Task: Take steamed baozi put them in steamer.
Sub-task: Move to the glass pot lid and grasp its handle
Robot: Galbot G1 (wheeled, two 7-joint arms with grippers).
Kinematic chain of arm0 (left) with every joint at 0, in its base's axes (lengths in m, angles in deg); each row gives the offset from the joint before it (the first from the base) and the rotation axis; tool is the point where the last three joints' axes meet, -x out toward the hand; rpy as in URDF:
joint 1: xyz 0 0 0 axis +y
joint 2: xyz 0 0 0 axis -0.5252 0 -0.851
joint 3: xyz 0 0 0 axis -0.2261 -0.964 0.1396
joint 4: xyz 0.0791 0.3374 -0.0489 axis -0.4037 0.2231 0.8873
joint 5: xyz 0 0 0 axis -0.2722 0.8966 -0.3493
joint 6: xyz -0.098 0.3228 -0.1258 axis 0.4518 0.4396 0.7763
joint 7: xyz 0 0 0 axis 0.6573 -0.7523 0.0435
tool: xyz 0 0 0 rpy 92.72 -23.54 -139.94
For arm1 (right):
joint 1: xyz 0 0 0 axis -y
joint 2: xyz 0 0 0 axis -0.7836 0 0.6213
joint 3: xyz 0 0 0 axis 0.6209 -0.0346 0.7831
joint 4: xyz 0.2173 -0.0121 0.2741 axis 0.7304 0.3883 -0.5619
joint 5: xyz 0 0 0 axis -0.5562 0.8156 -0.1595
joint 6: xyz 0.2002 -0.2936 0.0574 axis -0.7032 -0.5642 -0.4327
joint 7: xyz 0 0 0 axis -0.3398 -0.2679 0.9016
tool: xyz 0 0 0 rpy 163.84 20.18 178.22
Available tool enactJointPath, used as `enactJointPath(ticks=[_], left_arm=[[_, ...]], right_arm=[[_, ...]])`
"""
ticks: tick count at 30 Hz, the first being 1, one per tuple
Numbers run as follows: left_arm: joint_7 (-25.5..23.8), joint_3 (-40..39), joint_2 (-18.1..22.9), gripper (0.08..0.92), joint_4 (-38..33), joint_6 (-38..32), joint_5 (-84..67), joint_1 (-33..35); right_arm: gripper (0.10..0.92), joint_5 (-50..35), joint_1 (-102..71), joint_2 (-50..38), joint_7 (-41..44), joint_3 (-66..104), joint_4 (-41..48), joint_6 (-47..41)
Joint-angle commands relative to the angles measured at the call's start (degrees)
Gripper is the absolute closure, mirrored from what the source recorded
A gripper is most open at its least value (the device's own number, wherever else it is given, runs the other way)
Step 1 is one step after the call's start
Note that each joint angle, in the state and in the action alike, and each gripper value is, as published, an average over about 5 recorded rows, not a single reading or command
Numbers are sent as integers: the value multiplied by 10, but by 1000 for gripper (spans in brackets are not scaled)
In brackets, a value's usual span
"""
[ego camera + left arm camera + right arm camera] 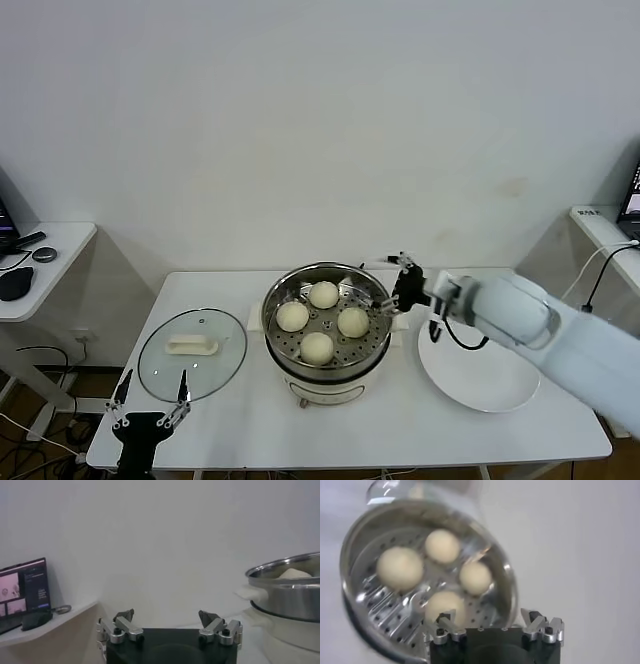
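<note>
Head view has all four steamed baozi (322, 320) sitting on the perforated tray inside the steamer (325, 375), spaced apart in a loose ring so none touches another, which would let steam reach each one. The steamer stands at the middle of the white table (400, 425). Just to its right, the right gripper (385, 301) hangs over the pot's right rim with its fingers spread and nothing between them; from its wrist camera the four buns lie just beyond the open jaws, so I'd judge the loading done. Right of the pot the white plate (480, 385) lies bare, presumably where the buns came from. On the left, the glass lid (192, 352) rests flat on the table, set aside to leave the pot open. The left gripper (150, 400) waits at the near left edge, fingers spread, holding nothing.
</note>
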Motion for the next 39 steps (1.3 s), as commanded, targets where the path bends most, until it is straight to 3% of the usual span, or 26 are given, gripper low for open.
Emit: enactJointPath(ticks=[1,8,14,20,27,39], left_arm=[[8,-4,1,177,2,-7,0,1],[31,-6,0,177,10,-2,38,-10],[49,-3,-9,177,35,10,146,-23],[41,30,-38,177,66,31,335,-32],[24,40,-108,177,125,15,591,-55],[62,-16,-171,177,309,-31,731,-224]], right_arm=[[203,133,-525,146,-79,495,-39,265],[203,197,-581,351,-31,652,-7,397],[203,164,-616,464,-17,752,-13,390],[203,144,-653,479,-65,793,19,363],[203,148,-660,498,-102,795,43,352],[203,146,-673,493,-109,780,66,363]])
